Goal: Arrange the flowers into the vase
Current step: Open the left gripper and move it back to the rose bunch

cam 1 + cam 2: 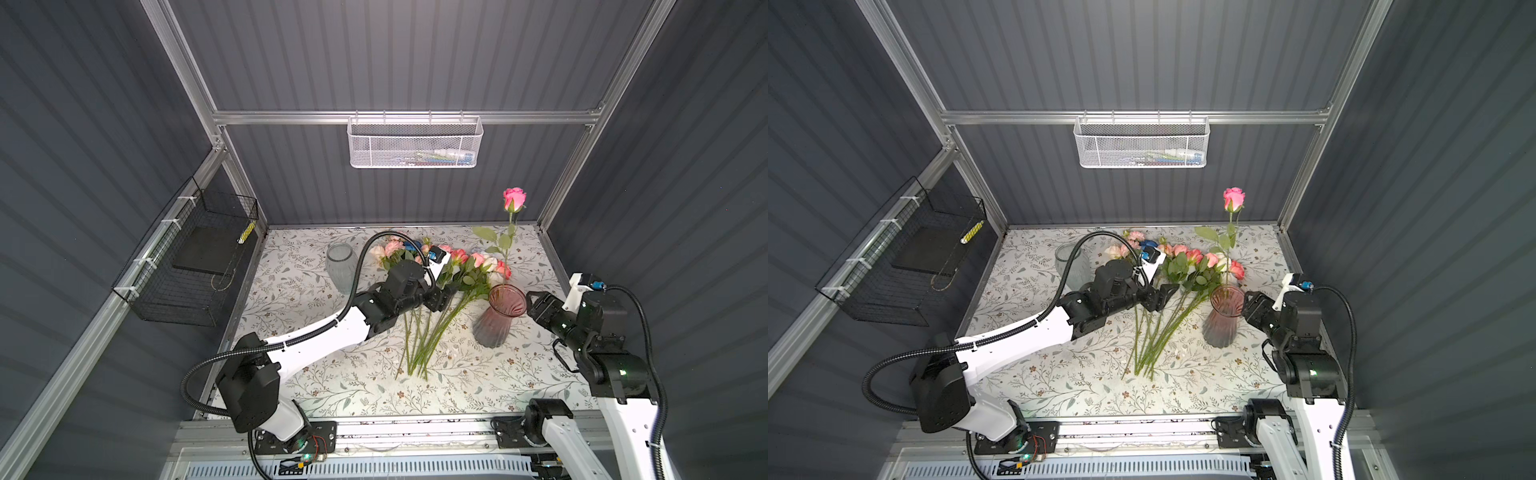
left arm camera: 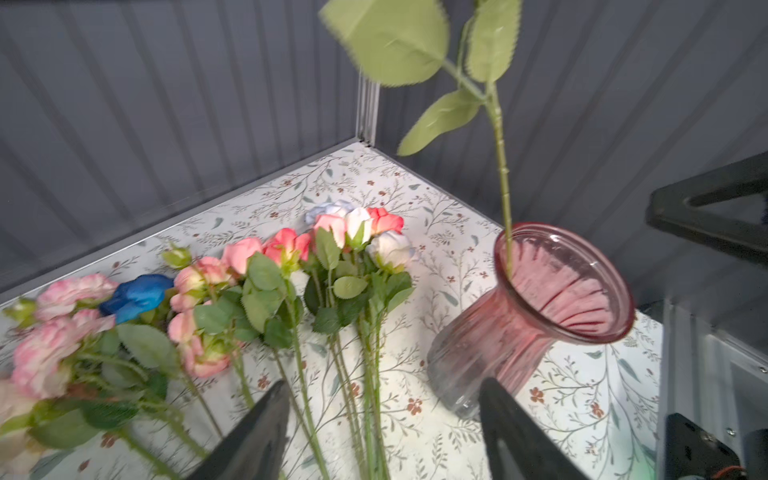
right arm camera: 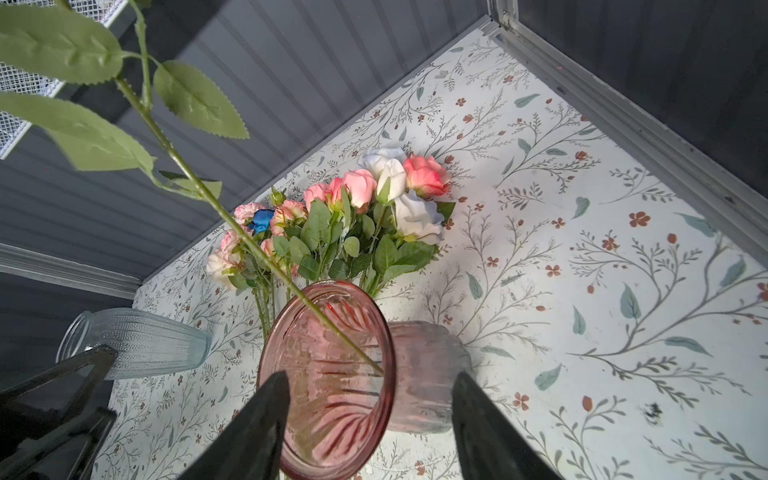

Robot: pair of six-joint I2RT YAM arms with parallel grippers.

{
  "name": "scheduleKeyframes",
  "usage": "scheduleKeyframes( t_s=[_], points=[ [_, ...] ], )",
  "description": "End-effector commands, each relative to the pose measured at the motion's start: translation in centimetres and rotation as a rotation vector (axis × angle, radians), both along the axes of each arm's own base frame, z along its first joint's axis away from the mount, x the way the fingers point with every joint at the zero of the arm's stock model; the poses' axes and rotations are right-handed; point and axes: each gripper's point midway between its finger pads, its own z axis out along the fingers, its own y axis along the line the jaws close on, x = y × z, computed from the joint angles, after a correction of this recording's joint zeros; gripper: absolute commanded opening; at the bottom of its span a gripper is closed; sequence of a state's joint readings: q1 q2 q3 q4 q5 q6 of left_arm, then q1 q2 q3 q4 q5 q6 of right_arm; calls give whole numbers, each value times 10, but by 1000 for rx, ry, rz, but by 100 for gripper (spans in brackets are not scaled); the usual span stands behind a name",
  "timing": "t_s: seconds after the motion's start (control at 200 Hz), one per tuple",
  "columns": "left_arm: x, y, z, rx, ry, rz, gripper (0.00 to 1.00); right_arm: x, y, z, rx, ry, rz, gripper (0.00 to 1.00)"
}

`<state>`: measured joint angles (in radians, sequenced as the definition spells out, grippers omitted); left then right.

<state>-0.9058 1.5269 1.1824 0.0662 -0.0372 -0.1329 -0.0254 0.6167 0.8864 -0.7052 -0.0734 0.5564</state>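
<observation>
Top views: roses for the vase, one stem placed, the others loose on the table (image 1: 374,395).

We list two vases. The pink vase (image 1: 496,324) stands upright, with the right gripper (image 3: 372,376) just beside its rim, jaws apart and gripping nothing, which we judge is to steady it. The clear vase (image 1: 340,266) stands empty, well apart to the left. One pink rose (image 1: 514,198) stands in the pink vase, leaning on the rim. The loose flowers (image 1: 469,274) lie fanned between the vases, heads away from the arms, which we judge leaves the stems free for picking. We make it about a dozen heads, overlapping too much for an exact count, with one blue rose (image 2: 137,295). The left gripper (image 2: 384,382) hovers wide and empty over those stems.
</observation>
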Motion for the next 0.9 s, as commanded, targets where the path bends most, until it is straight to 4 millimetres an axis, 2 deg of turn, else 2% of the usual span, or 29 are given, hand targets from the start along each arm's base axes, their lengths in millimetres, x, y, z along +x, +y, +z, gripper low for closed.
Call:
scheduleKeyframes(
  t_s=[0.0,0.07,0.13,0.265,0.41,0.43,0.57,0.66,0.77,0.895],
  points=[
    [21,37,-43,95,141,115,54,-1,-3,-4,-15,8,-11,64],
    [20,35,-74,177,216,100,43,0,-3,-9,-10,21,-13,64],
    [12,26,-97,238,308,45,38,0,-3,-13,-10,33,-13,64],
    [-6,3,-142,361,366,-31,38,2,-3,-22,1,47,-22,63],
    [3,-12,-176,423,404,-28,35,5,-1,-26,10,61,-11,63],
    [10,-19,-170,412,392,-22,34,5,-1,-27,8,63,-12,63],
    [27,-32,-182,443,382,-8,32,6,0,-31,11,72,-8,63],
    [40,-31,-178,446,356,51,31,6,-1,-33,-1,76,-6,63],
    [59,-26,-172,447,297,131,41,7,-2,-35,-2,77,-9,63],
    [69,-23,-189,519,327,145,41,10,-1,-36,-1,83,-4,63]
  ],
)
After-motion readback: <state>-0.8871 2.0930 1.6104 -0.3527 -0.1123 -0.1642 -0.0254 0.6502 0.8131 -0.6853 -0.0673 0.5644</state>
